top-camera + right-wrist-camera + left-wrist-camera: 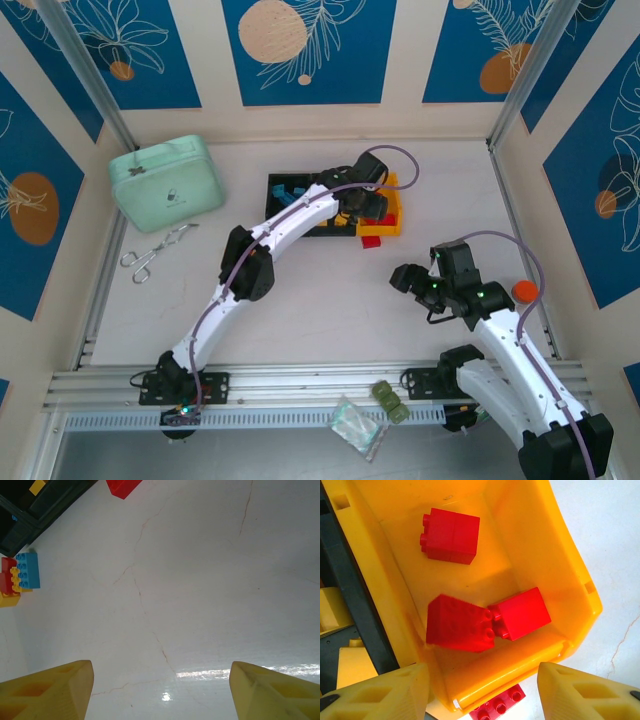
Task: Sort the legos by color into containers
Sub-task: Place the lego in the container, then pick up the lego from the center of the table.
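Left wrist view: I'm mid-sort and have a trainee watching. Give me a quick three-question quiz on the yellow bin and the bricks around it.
1. How many red bricks lie inside the yellow bin?
2. True or false: the left gripper is holding a brick.
3. Where is the stray red brick? A inside the bin; B on the table beside the bin; C between the gripper's fingers.
Key: 1 three; 2 false, it is open and empty; 3 B.
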Motion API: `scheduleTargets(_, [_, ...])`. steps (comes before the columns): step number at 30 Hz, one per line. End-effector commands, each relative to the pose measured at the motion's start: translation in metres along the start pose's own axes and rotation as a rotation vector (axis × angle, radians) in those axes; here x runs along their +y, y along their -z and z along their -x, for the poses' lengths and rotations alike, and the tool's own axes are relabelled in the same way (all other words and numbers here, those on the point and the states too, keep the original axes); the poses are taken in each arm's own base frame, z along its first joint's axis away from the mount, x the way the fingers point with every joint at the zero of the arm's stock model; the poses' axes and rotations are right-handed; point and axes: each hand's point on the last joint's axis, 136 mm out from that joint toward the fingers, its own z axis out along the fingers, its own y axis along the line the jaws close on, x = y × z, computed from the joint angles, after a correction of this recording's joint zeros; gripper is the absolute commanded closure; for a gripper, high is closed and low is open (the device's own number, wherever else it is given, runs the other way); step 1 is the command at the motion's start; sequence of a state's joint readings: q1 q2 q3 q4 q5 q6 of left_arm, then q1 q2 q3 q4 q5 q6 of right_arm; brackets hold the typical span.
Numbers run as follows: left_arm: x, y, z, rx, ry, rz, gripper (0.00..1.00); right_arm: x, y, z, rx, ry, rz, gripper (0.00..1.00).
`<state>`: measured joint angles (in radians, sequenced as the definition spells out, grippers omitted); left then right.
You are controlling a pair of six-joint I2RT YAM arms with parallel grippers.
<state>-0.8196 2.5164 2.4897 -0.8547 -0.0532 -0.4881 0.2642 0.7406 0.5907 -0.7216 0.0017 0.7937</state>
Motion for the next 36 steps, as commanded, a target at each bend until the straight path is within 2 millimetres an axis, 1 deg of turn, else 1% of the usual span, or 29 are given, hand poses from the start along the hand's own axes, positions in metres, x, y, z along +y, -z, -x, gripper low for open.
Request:
scheduleTargets(1, [-0.014, 0.036, 0.013, -0.036, -0.024, -0.033, 0.42, 0.0, -0.004, -0.006, 0.028, -0.012, 0.016, 0.28])
scheduleTargets(7, [-0.03, 0.071, 0.007, -0.047, -0.034, -0.097, 0.42, 0.006, -0.007, -0.002, 0.02, 0.046, 0.02, 0.26])
scheduleTargets(10, [-0.028, 0.089, -0.002, -0.058, -0.022, -0.123, 0.41, 0.014, -0.009, 0.004, -0.008, 0.107, 0.018, 0.24])
scheduleTargets(13, [-0.022, 0.105, -0.018, -0.068, -0.017, -0.146, 0.4, 0.022, -0.014, 0.011, -0.054, 0.18, -0.001, 0.18])
scheduleTargets(16, [-0.01, 0.121, -0.039, -0.074, -0.014, -0.146, 0.38, 0.031, -0.023, 0.017, -0.093, 0.24, -0.039, 0.17])
scheduleTargets(19, [0.007, 0.131, -0.064, -0.072, -0.011, -0.131, 0.35, 0.04, -0.036, 0.028, -0.169, 0.308, -0.071, 0.11])
scheduleTargets(24, [0.039, 0.145, -0.111, -0.062, 0.026, -0.1, 0.33, 0.039, -0.065, 0.049, -0.251, 0.357, -0.145, 0.1])
scheduleTargets(29, [0.071, 0.153, -0.153, -0.05, 0.091, -0.052, 0.31, 0.041, -0.096, 0.065, -0.251, 0.381, -0.2, 0.1])
scheduleTargets(33, [0.091, 0.158, -0.175, -0.047, 0.139, -0.019, 0.3, 0.044, -0.121, 0.074, -0.243, 0.409, -0.228, 0.11])
scheduleTargets(36, [0.1, 0.161, -0.185, -0.044, 0.165, 0.001, 0.3, 0.046, -0.138, 0.08, -0.238, 0.422, -0.245, 0.12])
